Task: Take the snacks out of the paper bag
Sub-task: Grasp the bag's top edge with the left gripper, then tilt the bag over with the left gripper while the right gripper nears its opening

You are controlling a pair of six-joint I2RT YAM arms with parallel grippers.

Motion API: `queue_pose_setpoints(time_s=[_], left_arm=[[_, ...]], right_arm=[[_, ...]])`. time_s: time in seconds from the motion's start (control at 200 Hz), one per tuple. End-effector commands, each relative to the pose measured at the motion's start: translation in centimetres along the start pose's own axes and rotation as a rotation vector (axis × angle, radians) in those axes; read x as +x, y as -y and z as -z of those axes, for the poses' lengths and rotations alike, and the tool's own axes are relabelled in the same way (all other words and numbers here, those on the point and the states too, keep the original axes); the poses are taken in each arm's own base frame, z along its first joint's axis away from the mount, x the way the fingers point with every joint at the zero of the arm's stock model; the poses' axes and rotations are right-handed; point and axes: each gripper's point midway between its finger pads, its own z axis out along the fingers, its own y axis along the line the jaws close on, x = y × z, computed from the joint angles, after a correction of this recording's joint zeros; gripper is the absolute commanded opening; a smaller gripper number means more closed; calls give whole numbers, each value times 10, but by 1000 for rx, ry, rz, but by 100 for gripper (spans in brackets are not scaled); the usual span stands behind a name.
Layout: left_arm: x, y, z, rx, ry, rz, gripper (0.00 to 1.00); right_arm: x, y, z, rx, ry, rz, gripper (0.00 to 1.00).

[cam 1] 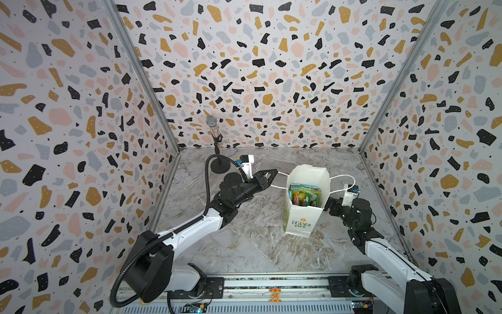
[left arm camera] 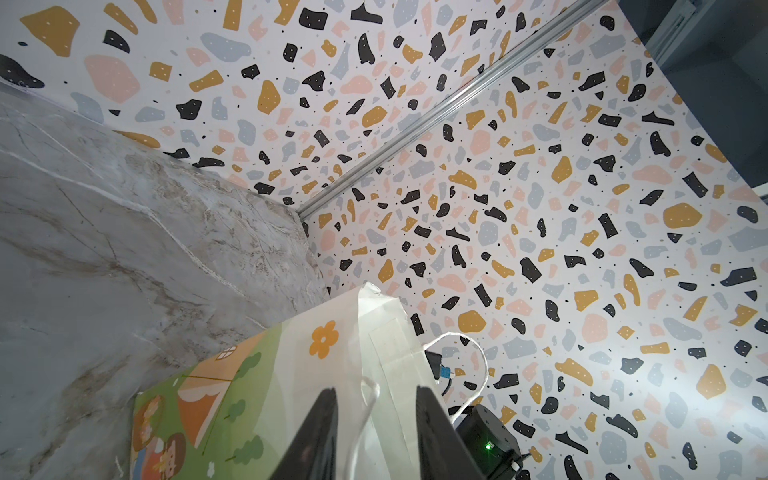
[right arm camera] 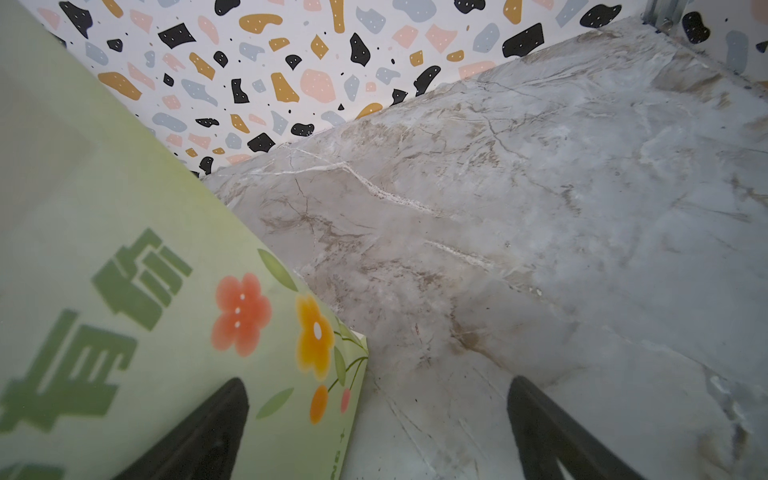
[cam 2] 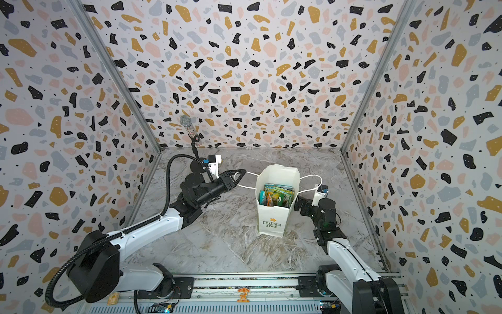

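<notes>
The white paper bag stands upright right of the table's middle, mouth open. Several snacks, glossy green, orange and teal pouches, stand inside it. My left gripper is level with the bag's top on its left. Its jaws are narrowly apart, and the left cord handle hangs between them without being pinched. My right gripper sits low against the bag's right side, wide open over the bag's bottom corner, and is visible in both top views.
A microphone on a round-based stand rises at the back left, just behind my left wrist. Patterned walls close in three sides. The arms' rail runs along the front edge. The bag's right handle loops out above my right wrist.
</notes>
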Motion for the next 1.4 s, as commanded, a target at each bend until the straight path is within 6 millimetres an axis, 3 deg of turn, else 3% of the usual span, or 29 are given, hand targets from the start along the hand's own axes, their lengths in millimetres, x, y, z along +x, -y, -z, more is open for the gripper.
queue_pose_setpoints(time_s=[0.0,0.27,0.576,0.736,1.051,1.397], left_arm=[[-16,32,-3,100,38,-25,27],[-16,32,-10,90,17,-43,0],[-26,23,-16,-95,-42,-239,0],[-36,19,-13,-203,-76,-368,0],[-57,23,-6,-338,-131,-608,0],[-82,36,18,-414,-125,-831,0]], right_arm=[[3,-4,-1,-19,-11,8,99],[13,-6,-5,-37,-51,19,99],[33,-9,-9,-58,-126,18,99],[49,-23,-13,-99,-182,32,99],[88,-83,-18,-285,-282,64,100],[109,-162,-37,-424,-286,75,99]])
